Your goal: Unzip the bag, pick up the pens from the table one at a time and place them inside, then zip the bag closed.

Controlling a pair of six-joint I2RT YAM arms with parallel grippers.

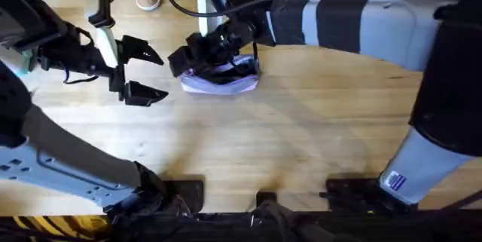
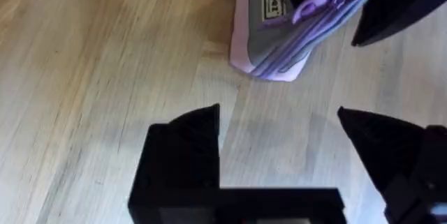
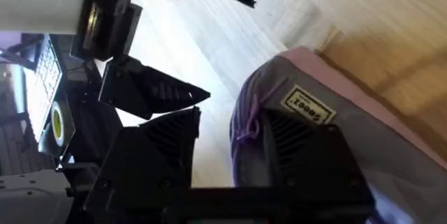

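Closest to my left wrist lens, my left gripper [image 2: 279, 137] hangs with jaws spread wide and nothing between them, just beside the lavender pencil pouch [image 1: 222, 76] on the wooden table [image 1: 301, 136]. Right gripper [image 1: 197, 55] presses down on that pouch; one finger [image 3: 307, 147] lies against its fabric beside the zipper pull [image 2: 316, 2], grip uncertain.

Your worktop [image 1: 301, 136]: light wood, jointed plank strips, visible grain. 1 lavender bag [image 1: 226, 80] lies on it, toward the far middle.
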